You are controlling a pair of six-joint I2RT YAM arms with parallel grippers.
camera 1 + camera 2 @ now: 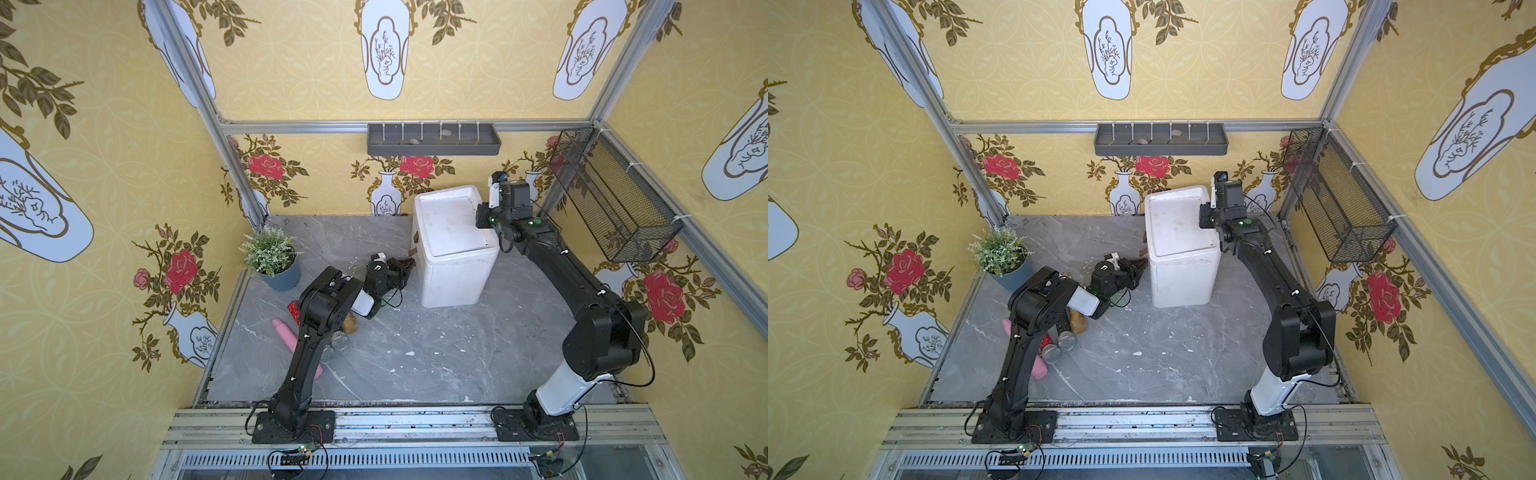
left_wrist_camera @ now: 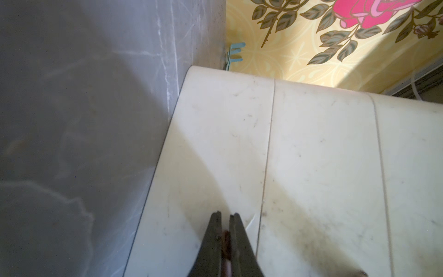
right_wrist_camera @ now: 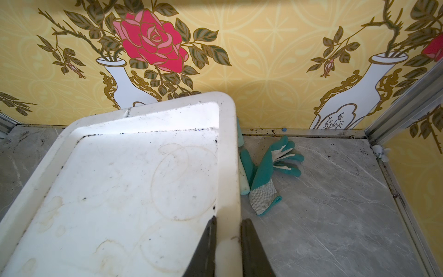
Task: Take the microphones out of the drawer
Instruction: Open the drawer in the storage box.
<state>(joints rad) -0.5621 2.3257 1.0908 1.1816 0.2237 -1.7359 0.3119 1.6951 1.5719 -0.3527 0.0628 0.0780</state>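
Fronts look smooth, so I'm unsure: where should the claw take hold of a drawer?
By its brown tab, the only thing jutting from the flat front. Come head-on at the cabinet's face toward the left arm, pinching the thin tab.

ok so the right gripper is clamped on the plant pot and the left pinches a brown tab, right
No, wrong for the right gripper: it is clamped on the white cabinet at its top rim, as the right wrist view shows.

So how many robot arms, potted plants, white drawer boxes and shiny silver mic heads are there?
Robot arms: 2
Potted plant: 1
White drawer unit: 1
Silver mic heads: 2
Total: 6
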